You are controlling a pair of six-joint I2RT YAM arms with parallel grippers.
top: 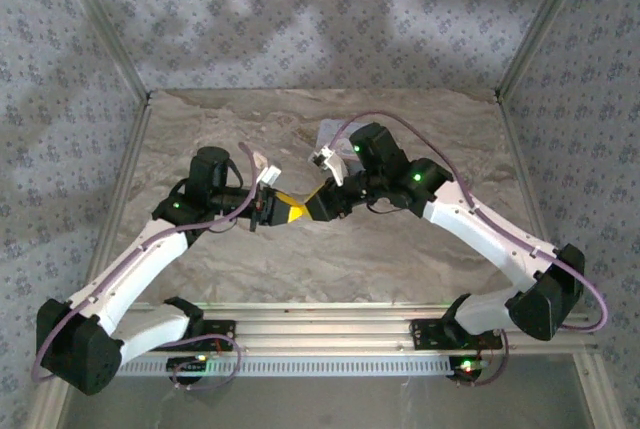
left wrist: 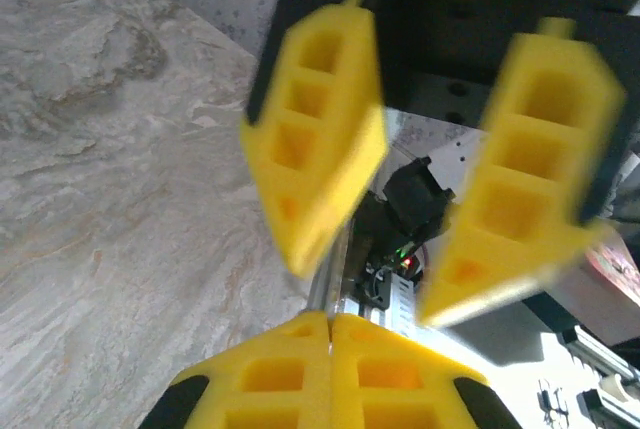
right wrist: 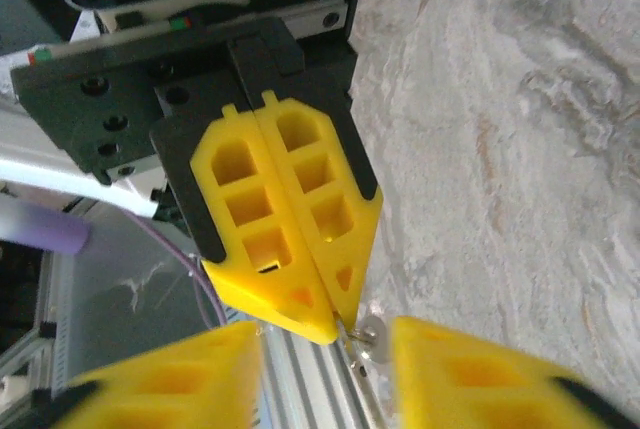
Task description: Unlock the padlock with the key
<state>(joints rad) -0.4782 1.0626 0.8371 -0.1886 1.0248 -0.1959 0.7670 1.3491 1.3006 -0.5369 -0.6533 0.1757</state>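
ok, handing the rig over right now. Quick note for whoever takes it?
Left gripper: shut, with a small metal bit sticking out at its tips. It looks pinched, but it is too small to tell whether it is key or padlock.
Right gripper: open, fingers either side of the left's tips, above the middle of the table.
Done: no unlocking can be confirmed.
Left: identify the bit, bring key and padlock together, insert, turn.

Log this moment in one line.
left pincer: shut on small metal piece | right pincer: open, facing it tip to tip | piece: key or padlock, cannot tell | both over marble table
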